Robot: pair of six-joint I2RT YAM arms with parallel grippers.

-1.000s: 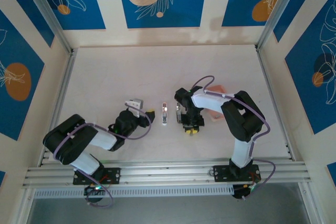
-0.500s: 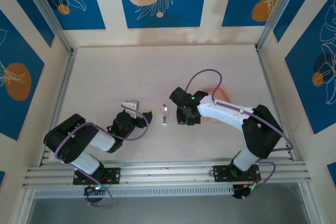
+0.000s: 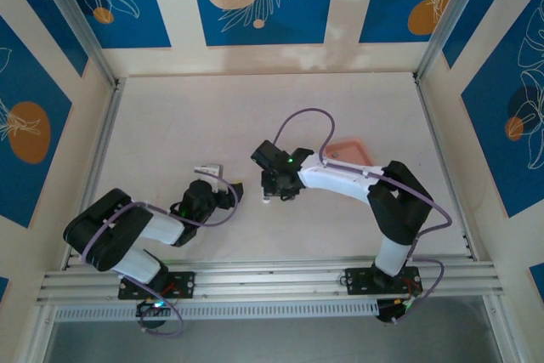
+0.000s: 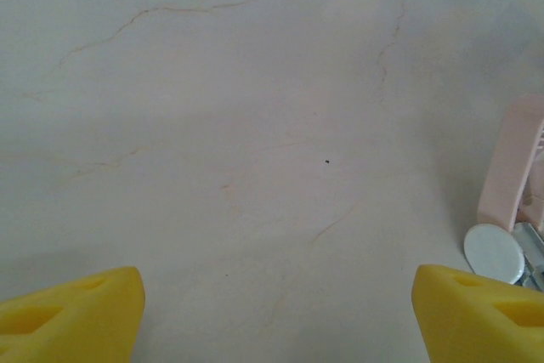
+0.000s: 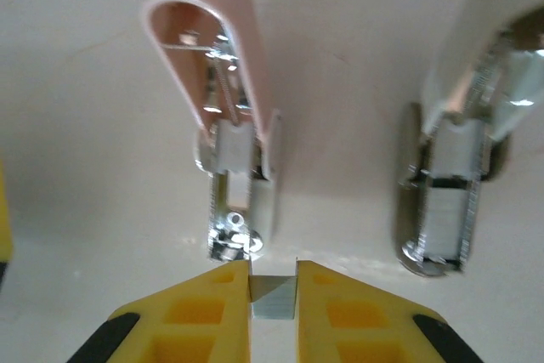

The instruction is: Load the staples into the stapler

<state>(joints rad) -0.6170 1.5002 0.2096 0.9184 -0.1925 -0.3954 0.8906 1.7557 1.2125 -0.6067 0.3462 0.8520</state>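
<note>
r gripper (image 5: 274,280) pinching staples (image 5: 274,299); open stapler (image 5: 240,197) just ahead, channel's long axis running straight away from grip. l gripper (image 4: 276,308) spread, empty. i judge r arm nearer.

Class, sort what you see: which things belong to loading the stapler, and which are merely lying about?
In the job: stapler, lid swung open; staples, a strip pinched in the right gripper.
Lying about: pink tray, away from the stapler; left gripper, open over bare table.
</note>
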